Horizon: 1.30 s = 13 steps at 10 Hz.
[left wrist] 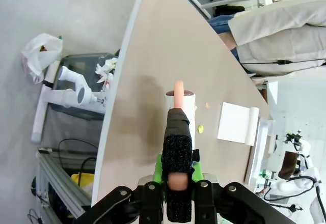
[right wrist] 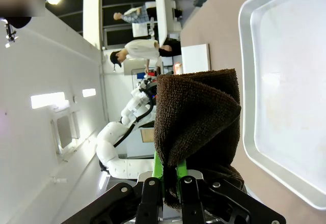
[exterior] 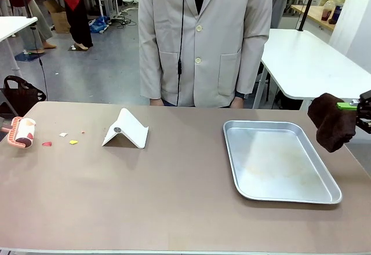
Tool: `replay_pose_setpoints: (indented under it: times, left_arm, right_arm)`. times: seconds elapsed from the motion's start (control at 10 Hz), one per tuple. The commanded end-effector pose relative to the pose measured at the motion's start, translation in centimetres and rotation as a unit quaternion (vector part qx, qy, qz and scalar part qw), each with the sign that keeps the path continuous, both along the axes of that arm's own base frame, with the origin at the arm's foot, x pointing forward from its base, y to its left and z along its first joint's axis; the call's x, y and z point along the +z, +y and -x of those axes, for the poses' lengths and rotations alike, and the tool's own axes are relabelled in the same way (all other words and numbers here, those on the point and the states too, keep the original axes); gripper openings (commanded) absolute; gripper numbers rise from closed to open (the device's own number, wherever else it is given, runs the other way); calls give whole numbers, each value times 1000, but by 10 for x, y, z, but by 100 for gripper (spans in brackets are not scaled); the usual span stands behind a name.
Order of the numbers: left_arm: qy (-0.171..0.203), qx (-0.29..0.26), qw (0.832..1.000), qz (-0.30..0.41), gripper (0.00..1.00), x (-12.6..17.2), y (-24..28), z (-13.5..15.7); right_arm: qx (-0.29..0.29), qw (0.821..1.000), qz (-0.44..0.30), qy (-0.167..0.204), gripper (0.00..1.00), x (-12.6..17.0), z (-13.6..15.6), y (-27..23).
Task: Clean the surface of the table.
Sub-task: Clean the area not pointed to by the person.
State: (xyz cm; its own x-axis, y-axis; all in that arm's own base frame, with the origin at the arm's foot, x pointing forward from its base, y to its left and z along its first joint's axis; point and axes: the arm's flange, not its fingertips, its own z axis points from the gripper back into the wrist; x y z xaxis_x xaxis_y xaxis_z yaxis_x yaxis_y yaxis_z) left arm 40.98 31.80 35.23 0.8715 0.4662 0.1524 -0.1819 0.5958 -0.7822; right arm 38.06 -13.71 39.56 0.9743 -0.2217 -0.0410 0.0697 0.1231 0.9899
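Plainly the table (exterior: 174, 197) is stiff, smooth, wiped rather than gripped; left fingers (left wrist: 159, 167) pinch the roller (left wrist: 179, 104) by its handle; right fingers (right wrist: 159, 175) pinch the soft cloth (right wrist: 196, 117); scraps (exterior: 73, 142) lie mid-left.

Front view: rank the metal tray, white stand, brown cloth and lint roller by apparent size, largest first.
1. The metal tray, clearly the largest.
2. The white stand and the brown cloth look about alike, so they are left unranked.
3. The lint roller, the smallest.

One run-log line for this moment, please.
left gripper: shut on lint roller, table left edge | right gripper: shut on brown cloth, right of tray | scraps: on table by roller
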Motion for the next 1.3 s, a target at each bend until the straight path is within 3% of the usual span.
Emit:
replay_pose_setpoints:
  times: [0.0,0.6,0.9,1.2]
  left_arm:
    - [26,-3,1000,-8,22,-9,-6,-2]
    - [50,-51,996,-58,22,-37,-45,-11]
    - [78,-70,994,-42,22,-48,-67,-34]
    - [83,-95,991,-33,22,-52,-98,-58]
  right_arm:
    - [-1,1000,-11,0,11,5,0,2]
    - [-1,1000,-11,0,11,5,0,2]
    - [-1,1000,-11,0,11,5,0,2]
    - [-1,1000,-11,0,11,5,0,2]
